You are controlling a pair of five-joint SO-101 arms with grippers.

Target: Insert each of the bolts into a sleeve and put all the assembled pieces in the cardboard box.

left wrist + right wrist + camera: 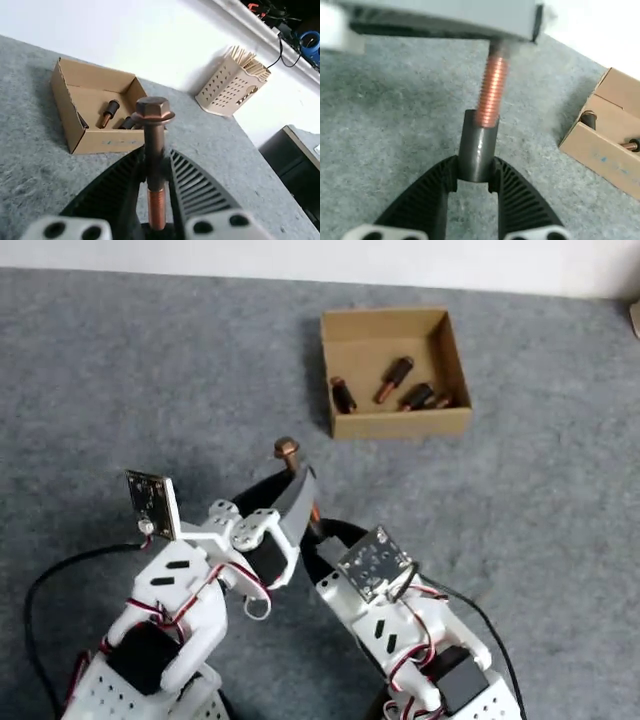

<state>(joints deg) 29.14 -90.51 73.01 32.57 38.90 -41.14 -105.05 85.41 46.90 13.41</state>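
Right now, grips the bolt (154, 125) in the left gripper (155, 155), jaws pinching the smooth shank, six-sided head pointing to the far side, threaded end pointing back to the near side. Grips the sleeve (477, 150) in the right gripper (474, 167), jaws pinching its lower part, open mouth turned toward the thread. Puts the thread tip just at that mouth, perhaps a little inside, both long axes nearly in one line. Calls, probably, for a straight push along this line, without tilt. Leaves the cardboard box (400, 424) far and to the right, well apart, with finished pieces (393, 379) lying inside.
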